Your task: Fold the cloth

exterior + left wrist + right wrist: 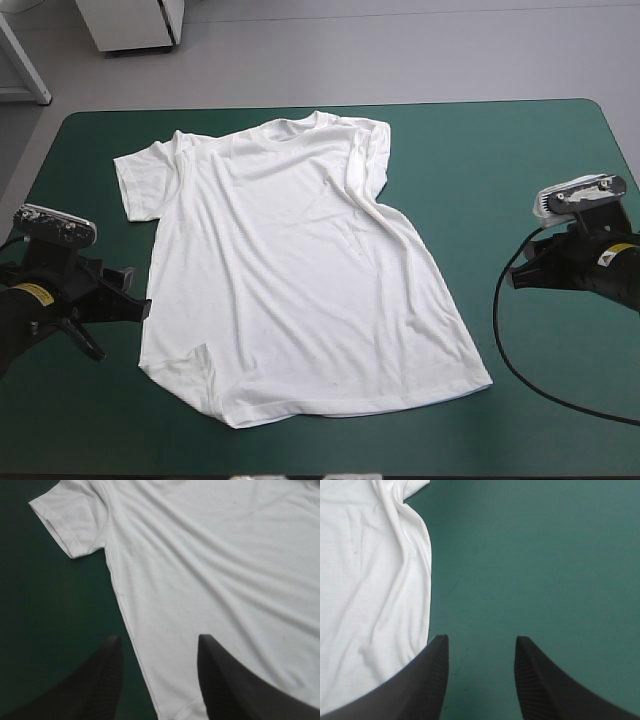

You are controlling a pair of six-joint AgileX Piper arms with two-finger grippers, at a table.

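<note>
Grey floor (pixel 400 50), wht cabinet (pixel 135 25)

The T-shirt (pixel 300 270) lies flat on the counter (pixel 500 150), collar toward the far edge, hem toward the near one. The left gripper (pixel 138 306) sits at the T-shirt's left side below the sleeve, the side edge running between its fingers (pixel 100 680). The right gripper (pixel 481 641) stands right of the T-shirt, clear of it, bare counter between its fingers.

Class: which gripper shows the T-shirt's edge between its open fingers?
The left gripper: the T-shirt has its side edge running between its fingers. The right gripper has only teal-green cover there.
</note>
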